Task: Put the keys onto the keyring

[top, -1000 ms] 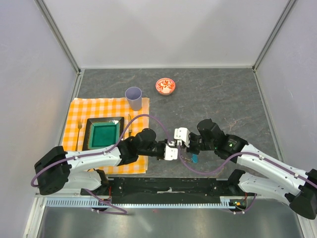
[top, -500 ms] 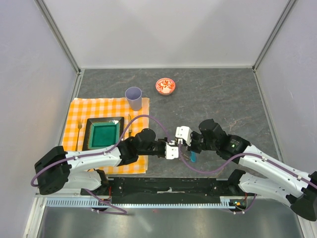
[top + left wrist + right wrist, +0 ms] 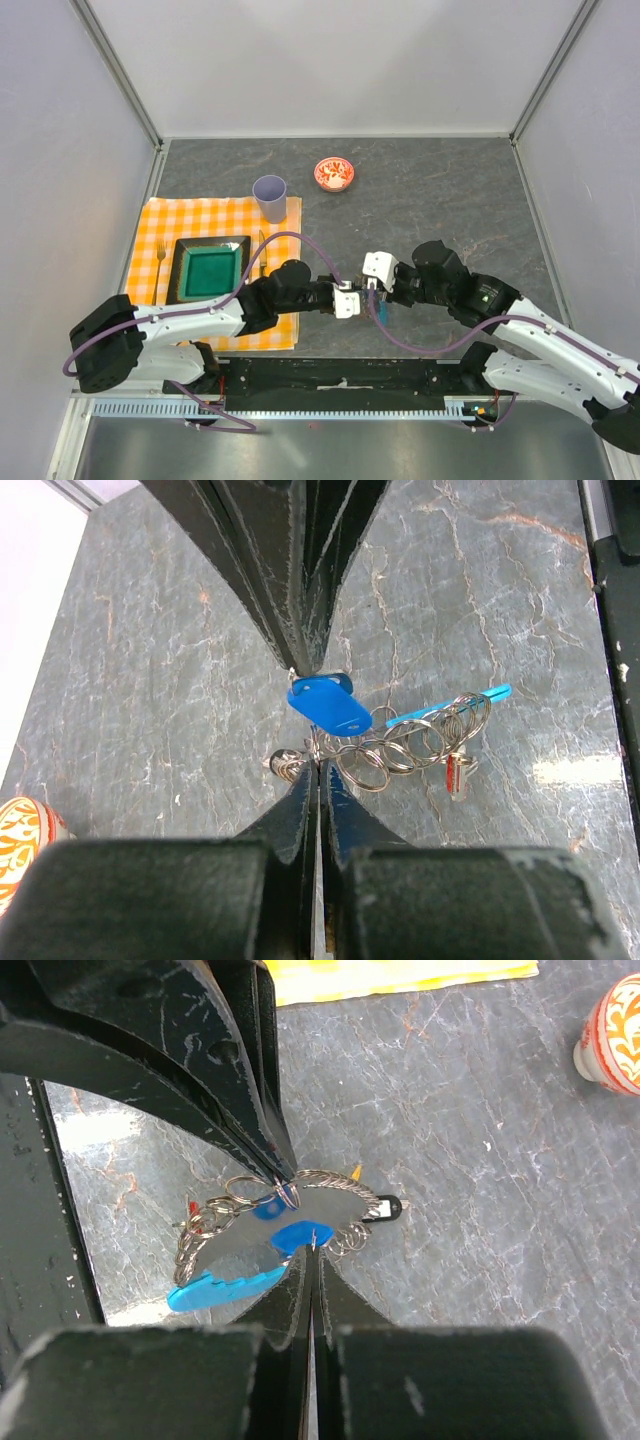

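Your two hands meet tip to tip near the middle of the counter (image 3: 450, 190), close to its near edge, at about 6 o'clock in the top view. Your left hand (image 3: 346, 299) comes in from 9 o'clock. Your right hand (image 3: 376, 283) comes in from 3 o'clock.

Your left hand is squeezed tight and pinches a small ring of the keyring (image 3: 400, 745). Your right hand is squeezed tight too, clamped on the flat head of the blue key (image 3: 330, 708). The blue key touches the grey rings, right between the tips of both hands.

The keyring is bunched up in a little heap of rings, held between your hands. In the left wrist view it trails off toward 3 o'clock. Its long bright blue fob (image 3: 485, 693) sticks out at 2 o'clock, and a red key (image 3: 456, 776) hangs at 4 o'clock. In the right wrist view a black key (image 3: 385, 1208) pokes out of the bunch at 3 o'clock and a yellow tag (image 3: 355, 1172) at 1 o'clock. I cannot tell if the bunch touches the counter.

From your hands, the red-and-white bowl (image 3: 334, 173) sits well apart at 12 o'clock. The cup (image 3: 270, 190) stands at 11 o'clock, on the corner of the orange checked cloth (image 3: 150, 225). The cloth lies at 9 o'clock with a green plate (image 3: 210, 272) and a fork (image 3: 160, 262) on it.
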{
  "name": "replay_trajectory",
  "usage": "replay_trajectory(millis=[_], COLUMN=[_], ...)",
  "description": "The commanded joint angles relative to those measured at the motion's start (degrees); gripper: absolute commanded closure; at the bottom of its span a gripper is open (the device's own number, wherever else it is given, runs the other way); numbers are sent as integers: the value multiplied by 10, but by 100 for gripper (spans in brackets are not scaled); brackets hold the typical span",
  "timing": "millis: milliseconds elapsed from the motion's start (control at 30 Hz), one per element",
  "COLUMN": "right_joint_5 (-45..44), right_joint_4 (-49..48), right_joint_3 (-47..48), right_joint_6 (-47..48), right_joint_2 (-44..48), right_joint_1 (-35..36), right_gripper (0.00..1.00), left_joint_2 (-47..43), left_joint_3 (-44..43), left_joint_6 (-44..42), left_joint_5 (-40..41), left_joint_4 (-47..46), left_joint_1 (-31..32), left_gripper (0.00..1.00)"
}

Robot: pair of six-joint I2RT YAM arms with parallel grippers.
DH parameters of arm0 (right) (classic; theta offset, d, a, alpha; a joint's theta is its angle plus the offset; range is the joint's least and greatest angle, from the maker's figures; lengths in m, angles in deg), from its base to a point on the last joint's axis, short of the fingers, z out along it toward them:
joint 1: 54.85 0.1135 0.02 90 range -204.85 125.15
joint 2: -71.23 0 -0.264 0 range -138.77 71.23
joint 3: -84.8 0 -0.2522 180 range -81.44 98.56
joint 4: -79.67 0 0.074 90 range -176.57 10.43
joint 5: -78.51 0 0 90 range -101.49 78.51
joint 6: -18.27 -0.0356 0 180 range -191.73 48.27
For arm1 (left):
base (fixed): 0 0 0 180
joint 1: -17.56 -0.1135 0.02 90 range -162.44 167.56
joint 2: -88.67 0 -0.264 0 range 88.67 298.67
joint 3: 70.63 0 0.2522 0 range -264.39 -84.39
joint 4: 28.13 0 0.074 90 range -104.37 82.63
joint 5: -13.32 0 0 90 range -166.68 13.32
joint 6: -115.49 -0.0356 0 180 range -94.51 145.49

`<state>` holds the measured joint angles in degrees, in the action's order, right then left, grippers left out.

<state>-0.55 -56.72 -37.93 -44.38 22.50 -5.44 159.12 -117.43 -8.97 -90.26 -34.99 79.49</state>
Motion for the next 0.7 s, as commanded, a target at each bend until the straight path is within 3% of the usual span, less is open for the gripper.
replay_trajectory(millis=[0,200,667], right_joint_5=[-8,31,27], right_joint_4=[-3,-4,-10], right_joint_3=[25,33,20], right_joint_6=[9,6,22], right_joint_2=[14,12,23], right_joint_1=[3,3,3], right_gripper=[100,100,100], left_joint_2=[-3,0,11], left_joint_3=[10,10,-1], left_joint_6=[-11,-4,-3], left_joint_5=[1,-11,-43], left_joint_4=[-77,-92,-86], left_joint_1=[-2,-2,-2], left_gripper=[98,98,98])
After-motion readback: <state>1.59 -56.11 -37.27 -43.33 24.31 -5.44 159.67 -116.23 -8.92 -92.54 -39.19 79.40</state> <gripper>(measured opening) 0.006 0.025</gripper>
